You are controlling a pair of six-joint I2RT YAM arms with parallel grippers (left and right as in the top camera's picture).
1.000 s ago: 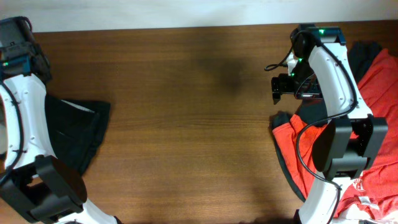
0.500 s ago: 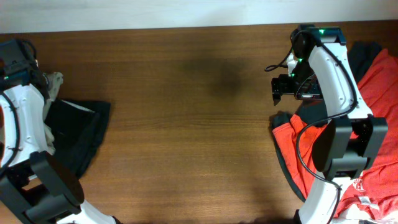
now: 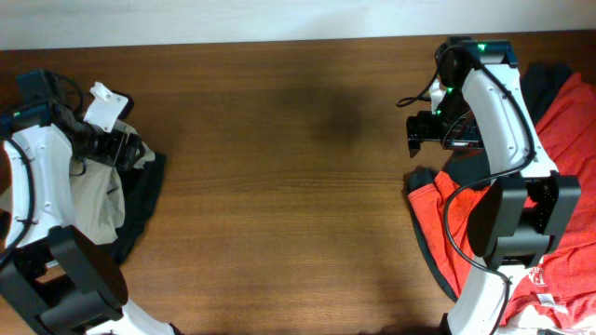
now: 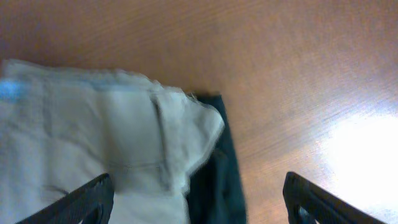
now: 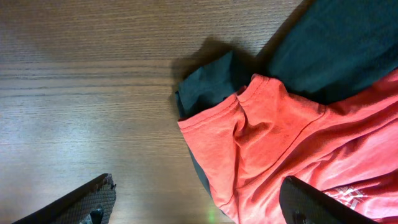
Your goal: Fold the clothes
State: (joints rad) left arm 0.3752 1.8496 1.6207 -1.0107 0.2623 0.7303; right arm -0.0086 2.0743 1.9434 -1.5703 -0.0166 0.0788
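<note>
The trousers [image 3: 95, 191] have just appeared at the counter's [image 3: 279, 205] 9 o'clock edge, heaped over a dark garment [image 3: 140, 200] beneath the left end effector [image 4: 196, 200], whose fingers stand apart. The right end effector [image 5: 199, 202], likewise apart, hangs at 2 o'clock. Spreading likely comes next; folding hasn't begun.

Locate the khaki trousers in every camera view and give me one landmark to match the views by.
Overhead: the khaki trousers lie at the far left, beside the left arm.
Left wrist: they fill the left half of the picture.
Right wrist: not in it.
Shared landmark: the dark garment against the trousers' right edge, which shows again at the bottom centre of the left wrist view.
</note>
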